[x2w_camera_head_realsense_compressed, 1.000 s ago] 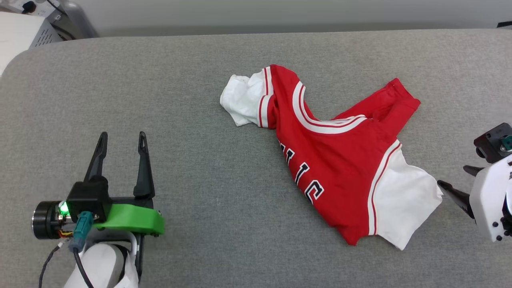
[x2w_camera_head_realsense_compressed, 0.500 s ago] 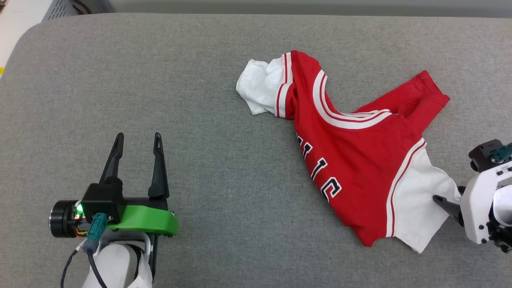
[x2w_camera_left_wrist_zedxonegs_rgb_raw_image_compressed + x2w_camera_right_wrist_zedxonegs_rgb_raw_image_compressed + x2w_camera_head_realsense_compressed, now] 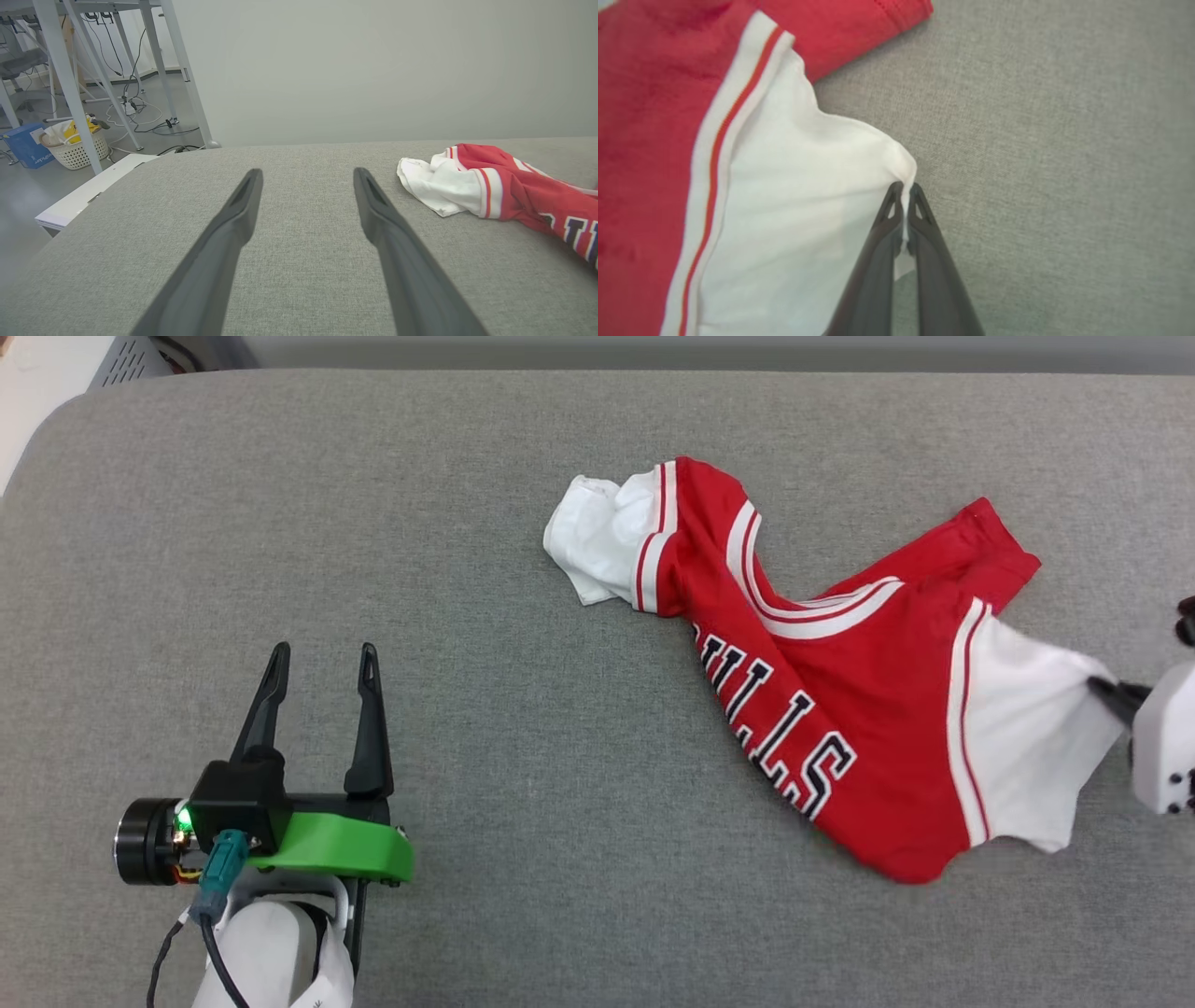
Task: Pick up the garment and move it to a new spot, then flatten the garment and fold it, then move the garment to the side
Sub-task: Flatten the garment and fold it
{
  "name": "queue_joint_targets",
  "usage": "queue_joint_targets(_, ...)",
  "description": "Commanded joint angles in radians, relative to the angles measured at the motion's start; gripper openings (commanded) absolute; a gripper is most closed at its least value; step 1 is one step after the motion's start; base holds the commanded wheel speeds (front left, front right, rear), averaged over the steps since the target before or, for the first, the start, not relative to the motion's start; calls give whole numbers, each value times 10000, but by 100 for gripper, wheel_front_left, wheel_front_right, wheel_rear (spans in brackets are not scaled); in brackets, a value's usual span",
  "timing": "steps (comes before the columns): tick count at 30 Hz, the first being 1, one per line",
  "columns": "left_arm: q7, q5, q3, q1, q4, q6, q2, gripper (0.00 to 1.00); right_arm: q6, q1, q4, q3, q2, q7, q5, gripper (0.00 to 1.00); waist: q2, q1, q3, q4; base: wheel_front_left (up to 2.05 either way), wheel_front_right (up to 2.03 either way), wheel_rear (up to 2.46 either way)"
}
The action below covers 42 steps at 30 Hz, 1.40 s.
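Note:
The garment (image 3: 840,709), a red jersey with white sleeves and black lettering, lies crumpled across the right half of the grey table. My right gripper (image 3: 1100,691) at the right edge is shut on the hem of its near white sleeve (image 3: 1022,747), pulling that sleeve taut and slightly off the surface. In the right wrist view both fingers pinch the white cloth (image 3: 784,210) at the gripper's tips (image 3: 904,189). My left gripper (image 3: 322,658) rests open at the lower left, far from the jersey, nothing between its fingers (image 3: 306,175). The other white sleeve (image 3: 437,186) lies to its right.
The grey padded table (image 3: 467,569) has wide bare room on the left and front. Beyond its far left edge stand metal table legs (image 3: 60,70), a white basket (image 3: 74,149), a blue box (image 3: 25,144) and floor cables.
My right gripper closed on the white sleeve's hem and drew it up and to the right, stretching the jersey so more lettering shows. The left arm stayed put.

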<state>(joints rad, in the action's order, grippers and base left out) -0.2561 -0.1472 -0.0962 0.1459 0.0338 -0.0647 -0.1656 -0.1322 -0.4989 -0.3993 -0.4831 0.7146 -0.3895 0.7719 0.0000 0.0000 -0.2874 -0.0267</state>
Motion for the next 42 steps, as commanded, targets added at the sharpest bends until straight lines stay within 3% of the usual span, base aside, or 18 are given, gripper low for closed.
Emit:
queue_joint_targets(1,-57,130,74,64,50,103,74,100,15,-408,-126,208,207,139,2,0,0,0,-47,-53,0,0,0)
queue_joint_targets(11,-57,450,301,271,162,483,440,100,15,-1902,-2916,1709,642,195,121,0,0,0,-442,-372,0,0,0)
queue_joint_targets(17,-57,601,336,431,253,655,630,100,15,-2079,-5069,2086,130,598,-130,0,0,0,-653,-562,0,0,0)
queue_joint_targets(21,-57,676,390,482,340,746,696,100,15,-2118,-5588,2144,-231,1040,-128,0,0,0,-673,-573,0,0,0)
queue_joint_targets(22,-57,696,404,488,366,763,705,100,15,-2128,-5618,2157,-280,1245,-132,22,0,0,-652,-563,0,0,0)
queue_joint_targets(23,-57,722,419,493,403,784,714,100,15,-2123,-5623,2163,-332,1555,-151,100,0,0,-599,-547,0,0,0)
queue_joint_targets(35,-57,936,392,841,550,1327,492,100,15,-1649,-4575,2501,-663,6017,-1493,100,0,0,145,-160,0,0,0)
queue_joint_targets(42,-57,628,-158,1962,875,1821,10,100,15,-750,-2247,3459,-1716,6491,-2763,100,0,0,326,182,0,0,0)
